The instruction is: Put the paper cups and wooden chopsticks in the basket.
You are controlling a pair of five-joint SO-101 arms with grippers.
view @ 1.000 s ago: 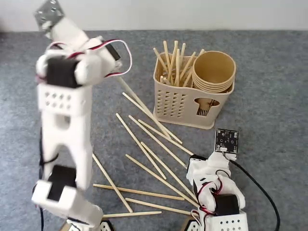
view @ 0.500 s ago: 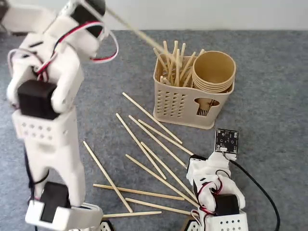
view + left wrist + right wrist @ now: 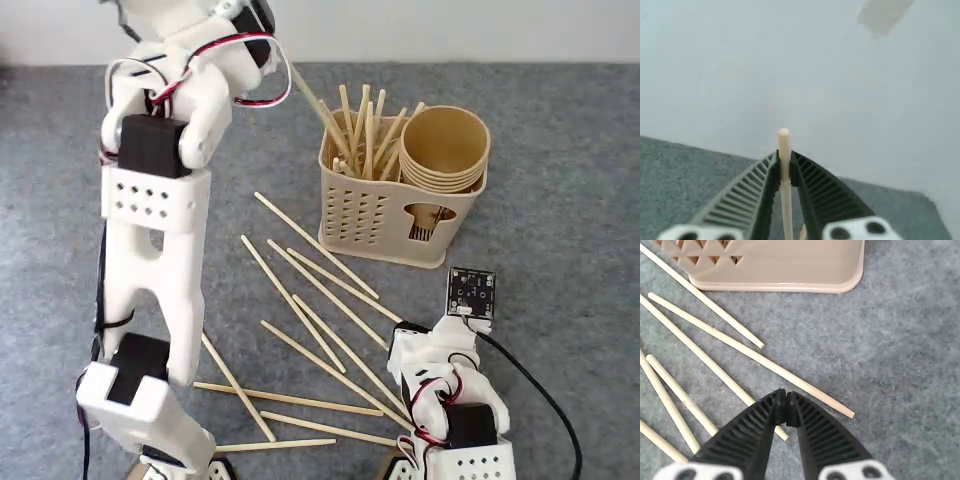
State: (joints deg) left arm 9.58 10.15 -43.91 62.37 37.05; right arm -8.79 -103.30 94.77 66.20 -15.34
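My left gripper [image 3: 784, 167] is shut on a wooden chopstick [image 3: 784, 142]. In the high view that chopstick [image 3: 318, 108] slants down from the raised left arm [image 3: 160, 190] to the rim of the beige basket [image 3: 380, 215], among the chopsticks standing in it. A stack of paper cups [image 3: 445, 148] sits in the basket's right compartment. Several loose chopsticks [image 3: 312, 290] lie on the grey carpet in front of the basket. My right gripper [image 3: 786, 402] is shut with nothing in it, low over loose chopsticks [image 3: 752, 356] near the basket's base [image 3: 775, 270].
The right arm [image 3: 447, 400] rests at the front edge, with a black cable [image 3: 540, 390] trailing to its right. A pale wall runs behind the carpet. Bare carpet lies right of the basket.
The left arm has swung up and to the right with its chopstick, bringing the chopstick's far end to the basket's rim. The right arm has not moved.
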